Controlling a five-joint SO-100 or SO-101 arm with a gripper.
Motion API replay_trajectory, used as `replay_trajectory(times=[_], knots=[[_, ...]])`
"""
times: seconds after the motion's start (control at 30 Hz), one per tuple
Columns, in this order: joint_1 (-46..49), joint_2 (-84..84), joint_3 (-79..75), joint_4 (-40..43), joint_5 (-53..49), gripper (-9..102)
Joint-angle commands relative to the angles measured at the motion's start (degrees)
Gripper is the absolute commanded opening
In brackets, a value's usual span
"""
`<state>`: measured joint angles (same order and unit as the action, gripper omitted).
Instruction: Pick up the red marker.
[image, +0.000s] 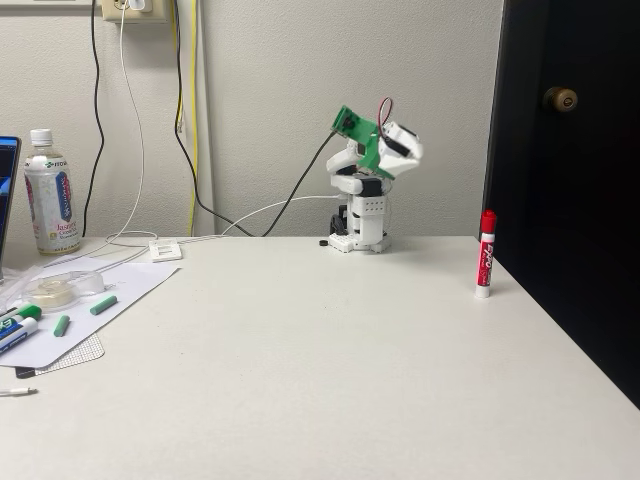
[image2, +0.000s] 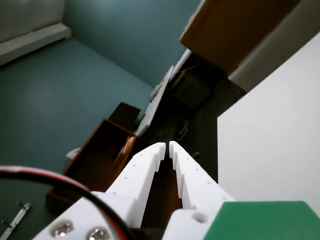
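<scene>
Right now the arm sits folded at the back edge of the table (image: 330, 350), its gripper (image: 408, 148) tucked high over the base. In the wrist view the gripper (image2: 166, 146) points off past the table's edge toward the room, and its two white fingers (image2: 142, 167) lie nearly pressed together, only a thin slit between the tips, holding nothing.

The red marker (image: 486, 254) stands upright on its white end, red cap up, close to the table's right edge in the fixed view, well apart from the arm. Green-capped markers (image: 18, 325) and small green pieces (image: 102, 305) lie near the left edge and are not wanted.

The step in hand looks like the reach, not yet begun. To do it well, spread the fingers early, swing toward the right edge, and come in level at mid-barrel, fingers straddling the marker. A standing marker tips easily and could roll off the near edge, so close gently before lifting.
</scene>
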<state>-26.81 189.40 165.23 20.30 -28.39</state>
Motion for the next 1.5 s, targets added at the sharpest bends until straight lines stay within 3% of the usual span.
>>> replay_trajectory(times=[0.0, 0.27, 0.87, 1.47], knots=[[-3.96, 0.53, 2.20, -5.98, -4.57, 0], [-11.43, 0.53, 13.97, -24.26, -14.24, 0], [-16.35, 0.53, 14.15, -21.18, -28.12, 0], [-19.34, 0.53, 14.15, -10.99, -52.73, 0]])
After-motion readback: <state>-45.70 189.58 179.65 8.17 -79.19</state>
